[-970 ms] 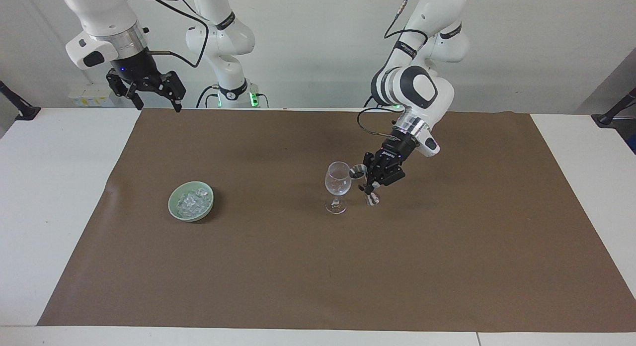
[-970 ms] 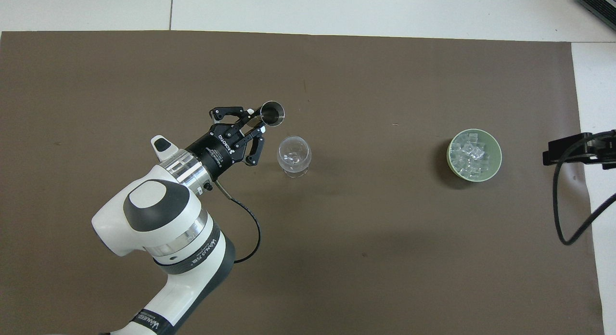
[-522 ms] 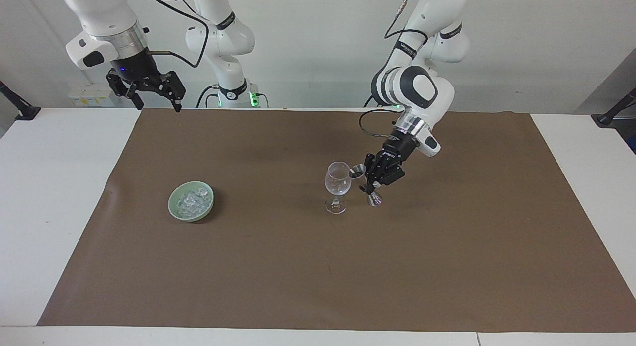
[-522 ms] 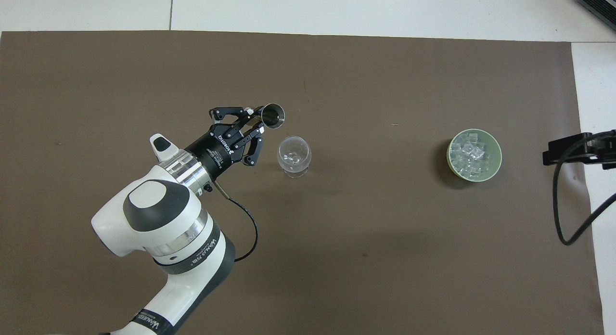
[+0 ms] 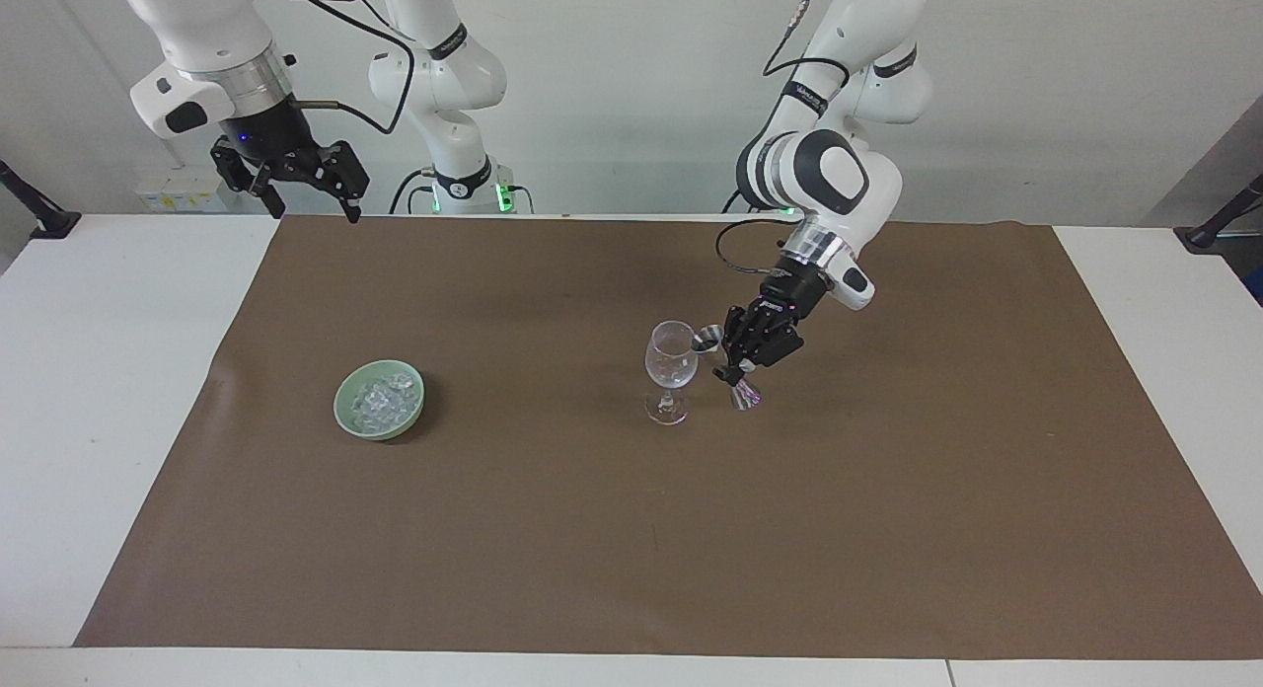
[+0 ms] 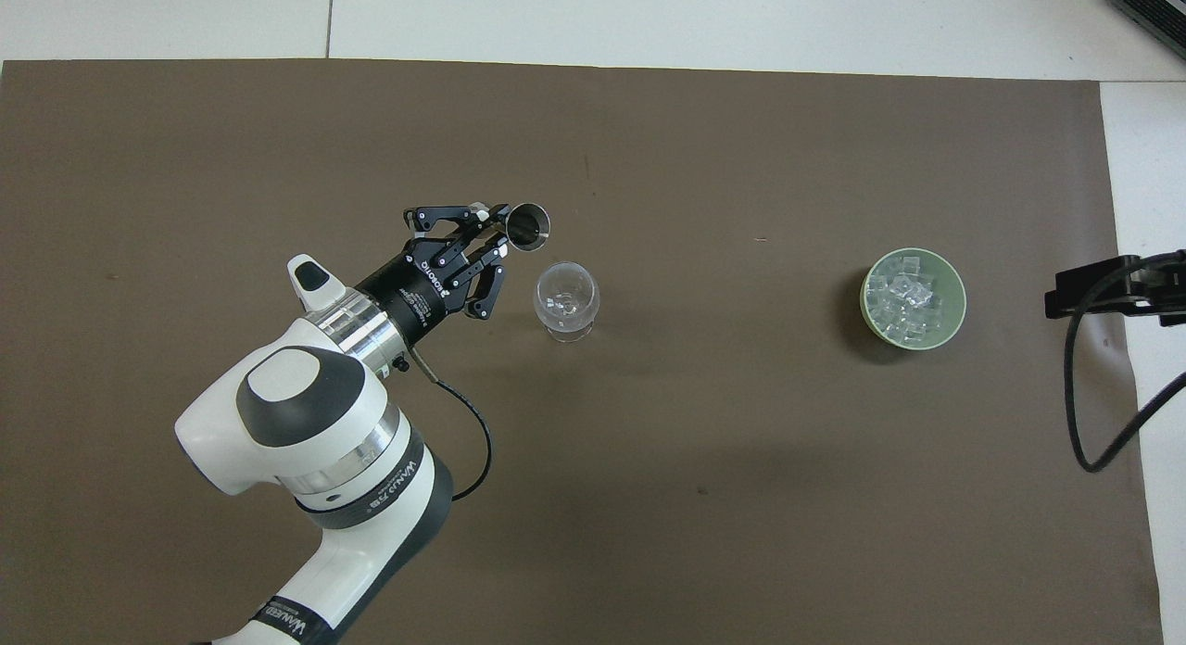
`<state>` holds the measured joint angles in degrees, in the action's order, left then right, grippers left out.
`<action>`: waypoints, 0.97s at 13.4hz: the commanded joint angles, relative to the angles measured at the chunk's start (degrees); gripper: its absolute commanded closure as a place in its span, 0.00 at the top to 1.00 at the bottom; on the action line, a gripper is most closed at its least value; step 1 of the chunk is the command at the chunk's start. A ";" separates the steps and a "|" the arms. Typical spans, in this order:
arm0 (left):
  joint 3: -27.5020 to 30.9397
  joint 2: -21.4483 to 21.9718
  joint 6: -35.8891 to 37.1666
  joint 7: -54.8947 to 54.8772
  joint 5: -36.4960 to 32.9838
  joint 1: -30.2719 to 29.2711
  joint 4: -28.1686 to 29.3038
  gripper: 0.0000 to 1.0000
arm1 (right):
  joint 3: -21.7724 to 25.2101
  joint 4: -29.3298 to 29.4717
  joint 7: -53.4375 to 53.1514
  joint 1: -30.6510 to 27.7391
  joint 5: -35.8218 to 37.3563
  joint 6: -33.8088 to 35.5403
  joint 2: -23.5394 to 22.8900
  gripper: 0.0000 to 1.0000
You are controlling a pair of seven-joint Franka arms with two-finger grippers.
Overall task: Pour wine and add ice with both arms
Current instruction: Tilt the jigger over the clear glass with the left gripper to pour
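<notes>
Your left claw (image 5: 735, 363) grips a metal jigger (image 6: 529, 226) about its waist, tilted, mouth just beside the wine glass (image 5: 671, 369) rim on the table (image 5: 118, 391). Tip it slowly and bring the lip over the bowl of the glass. The ice (image 6: 910, 300) sits in the green bowl (image 5: 347, 418), toward the right arm's end. Your right claw (image 5: 289, 177) waits, fingers spread, empty.

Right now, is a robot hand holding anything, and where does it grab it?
The left gripper holds a metal jigger by its narrow middle, beside the wine glass. The right gripper holds nothing.
</notes>
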<state>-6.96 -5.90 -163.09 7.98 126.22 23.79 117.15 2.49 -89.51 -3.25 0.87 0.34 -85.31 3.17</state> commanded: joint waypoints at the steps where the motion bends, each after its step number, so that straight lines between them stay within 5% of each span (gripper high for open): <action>1: 0.36 1.07 0.32 -1.99 -0.10 0.03 0.09 0.00 | 0.06 -0.75 -0.79 -0.08 -1.48 -0.04 0.79 1.00; 13: 0.37 1.50 0.85 -6.91 -3.62 0.03 1.14 0.00 | 0.06 -0.75 -0.79 -0.08 -1.48 -0.04 0.79 1.00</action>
<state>-6.69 -5.68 -162.40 2.59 123.07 23.59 117.13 2.49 -89.51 -3.25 0.87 0.34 -85.31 3.17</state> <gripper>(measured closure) 0.789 0.000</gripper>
